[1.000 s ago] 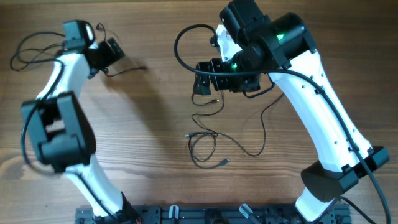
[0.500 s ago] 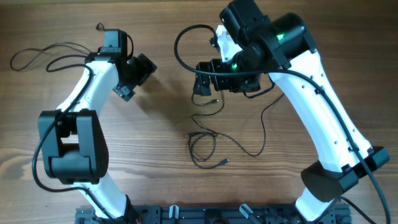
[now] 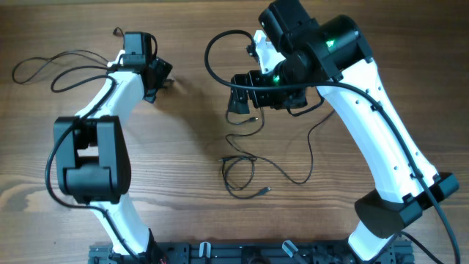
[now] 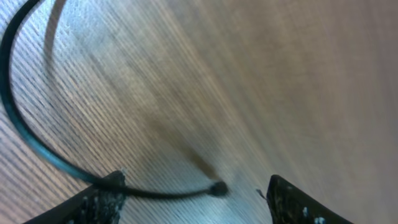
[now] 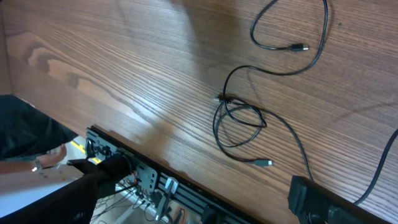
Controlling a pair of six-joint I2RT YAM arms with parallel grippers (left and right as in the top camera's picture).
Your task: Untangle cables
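1. Overhead: the thin black wire cables [image 3: 238, 174] lie in loose loops mid-way across the brown wooden table [image 3: 176, 169], near the right gripper [image 3: 240, 101] and well apart from the left gripper [image 3: 158, 73].
2. Left wrist: the left gripper [image 4: 196, 200] is released; a black wire end [image 4: 217, 188] lies ungrasped between its fingers [image 4: 102, 202].
3. Right wrist: the right gripper [image 5: 205, 199] is spread wide and empty above the looped cables [image 5: 239, 121].

The wood-grain worktop [image 3: 176, 169] carried a loose squiggle of thin black cables [image 3: 236, 158] near its middle, a silvery plug [image 3: 264, 191] at their near side, and another looped cable [image 3: 33, 61] far left.
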